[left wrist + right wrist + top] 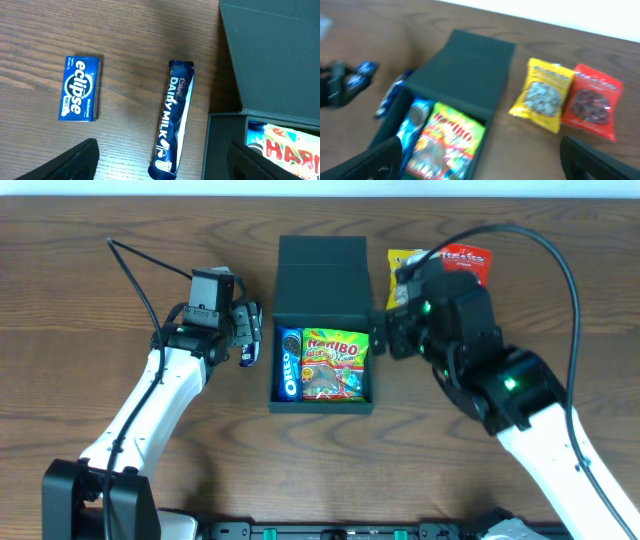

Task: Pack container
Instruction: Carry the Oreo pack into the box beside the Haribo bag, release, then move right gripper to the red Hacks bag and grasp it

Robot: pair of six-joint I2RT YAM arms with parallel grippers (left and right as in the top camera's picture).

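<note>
The left gripper (162, 164) has its jaws spread wide and holds nothing. It hangs over a Cadbury Dairy Milk bar (175, 125), which lies flat on the wooden table (90, 240) between the two fingers (75, 161), its length running away from them. Beyond the bar, on the side away from the box, lies an Eclipse mints box (80, 95), apart from it. On the bar's other side, just beside it, stands the container (322, 280), with its flap lid lying open.

The right gripper (487, 162) is likewise spread wide and empty, near the container's opposite wall. Its wrist view is blurred. Below and ahead of its fingers the container holds an Oreo packet (290, 366) beside a Haribo bag (336, 364). Further out, to the gripper's right, a yellow snack packet (545, 95) and a red snack packet (592, 102) lie side by side on the table.
</note>
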